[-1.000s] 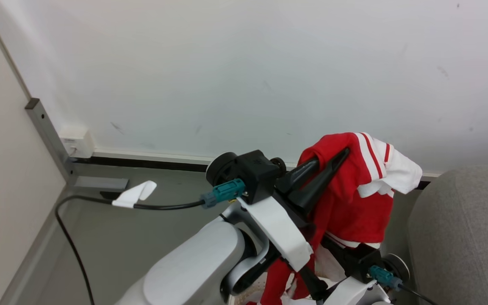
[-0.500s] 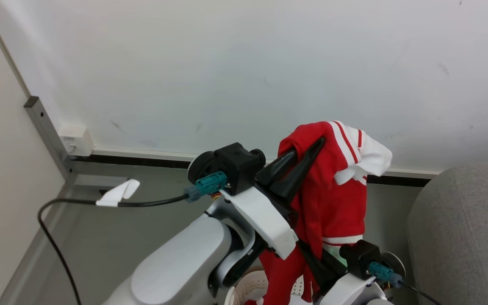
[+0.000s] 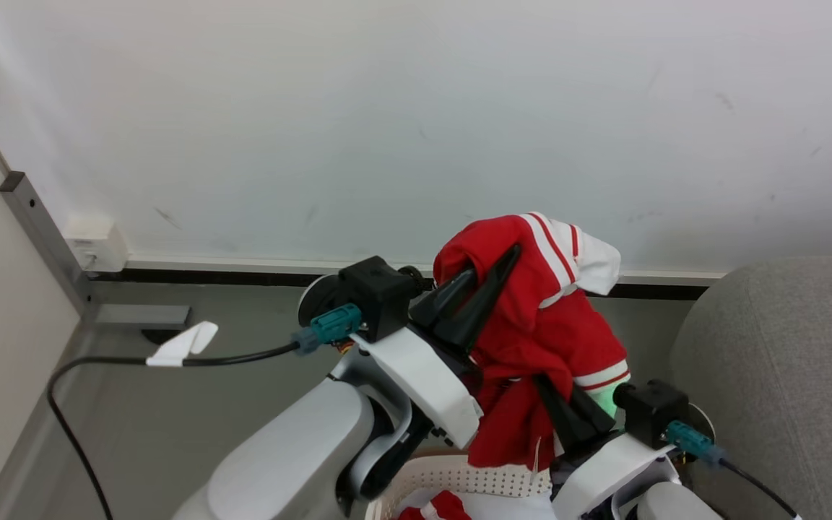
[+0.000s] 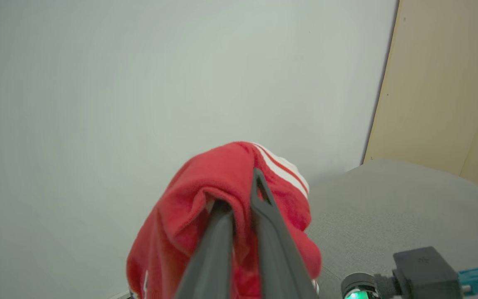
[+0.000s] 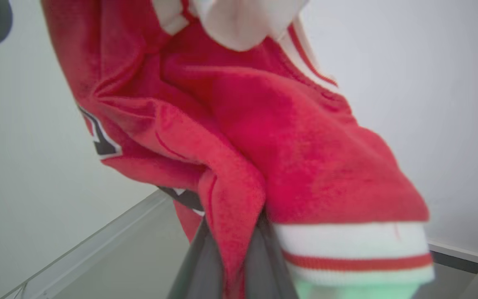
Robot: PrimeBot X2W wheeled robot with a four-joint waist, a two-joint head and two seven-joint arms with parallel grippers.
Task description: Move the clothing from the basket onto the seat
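Bright red white-striped jersey (image 3: 531, 325) hangs above cream perforated plastic basket (image 3: 452, 478).
Left gripper (image 3: 492, 266) pinches its top fold, right gripper (image 3: 553, 397) pinches its lower part; light-grey fabric sofa (image 3: 784, 375) is beside.

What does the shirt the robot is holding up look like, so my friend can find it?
Find the big white wall, then look in front of it, above the white basket. There the left gripper and the right gripper are shut on a bunched red jersey held in the air. Unlike the red cloth lying in the basket, it has a white-striped sleeve on top.
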